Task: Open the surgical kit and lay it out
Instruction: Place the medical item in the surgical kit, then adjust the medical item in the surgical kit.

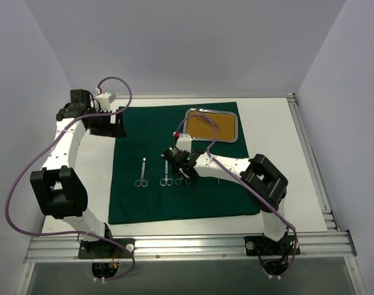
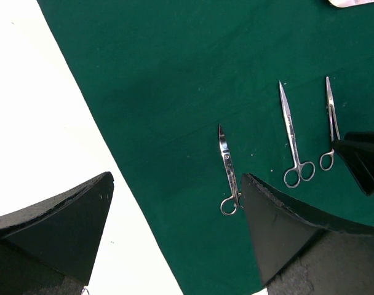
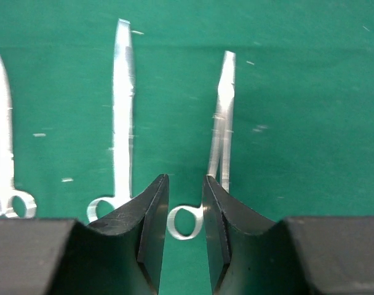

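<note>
The dark green drape (image 1: pixel 175 200) lies spread flat on the table. The steel tray (image 1: pixel 237 126) with its tan liner sits on the drape's far right corner. Slim silver instruments lie side by side mid-drape: scissors (image 1: pixel 141 172), a second pair (image 1: pixel 167 173), and others partly under my right gripper (image 1: pixel 186 172). In the right wrist view my right gripper (image 3: pixel 186 178) is low over the drape (image 3: pixel 298 123). Its jaws are narrowly apart around one ring handle (image 3: pixel 186 222) of a forceps (image 3: pixel 222 123) lying flat. My left gripper (image 2: pixel 175 178) is wide open and empty above the drape's left edge (image 2: pixel 175 92).
The left wrist view shows three instruments (image 2: pixel 228 172), (image 2: pixel 291 138), (image 2: pixel 330 123) and the right gripper's black finger (image 2: pixel 362 163). White table (image 1: pixel 273 153) surrounds the drape. White walls close in the left, back and right. A metal rail (image 1: pixel 193 246) runs along the near edge.
</note>
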Robot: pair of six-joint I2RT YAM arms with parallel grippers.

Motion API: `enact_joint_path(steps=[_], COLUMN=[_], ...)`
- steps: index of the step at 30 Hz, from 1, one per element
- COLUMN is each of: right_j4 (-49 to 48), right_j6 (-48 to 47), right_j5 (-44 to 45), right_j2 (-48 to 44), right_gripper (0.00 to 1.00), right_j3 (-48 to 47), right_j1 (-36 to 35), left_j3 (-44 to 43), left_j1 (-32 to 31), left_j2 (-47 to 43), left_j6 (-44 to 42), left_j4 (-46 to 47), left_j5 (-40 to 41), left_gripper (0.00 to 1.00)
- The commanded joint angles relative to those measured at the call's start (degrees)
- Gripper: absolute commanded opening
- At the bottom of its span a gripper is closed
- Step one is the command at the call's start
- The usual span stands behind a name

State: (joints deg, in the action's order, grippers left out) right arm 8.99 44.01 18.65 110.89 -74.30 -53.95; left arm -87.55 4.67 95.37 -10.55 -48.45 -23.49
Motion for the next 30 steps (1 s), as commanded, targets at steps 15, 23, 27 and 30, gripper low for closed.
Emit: enact_joint_path(steps=[15, 23, 27, 30], right_j4=[-2.4, -2.93, -3.11, -3.19], right_j6=[-0.95, -0.86, -0.59, -0.42], right_j5=[-5.3, -6.26, -6.96, -6.88], right_j2=[5.92, 8.2, 9.17, 9.69], right_gripper=[0.16, 0.19, 0.19, 0.19], right_j3=[-7.0, -7.35, -7.52, -7.35], right_j1=[-1.59, -1.86, -2.03, -1.95], left_j3=[-0.26, -0.26, -0.17, -0.17], left_j1=[0.52, 0.52, 0.52, 0.52], left_j2=[-2.12, -1.77, -1.59, -1.51], left_j6=[0.0, 0.0, 0.0, 0.0], left_j4=[0.54, 0.72, 0.81, 0.72], left_j5=[-1.3, -1.39, -1.56, -1.56], left_gripper=[0.94, 0.94, 0.94, 0.94])
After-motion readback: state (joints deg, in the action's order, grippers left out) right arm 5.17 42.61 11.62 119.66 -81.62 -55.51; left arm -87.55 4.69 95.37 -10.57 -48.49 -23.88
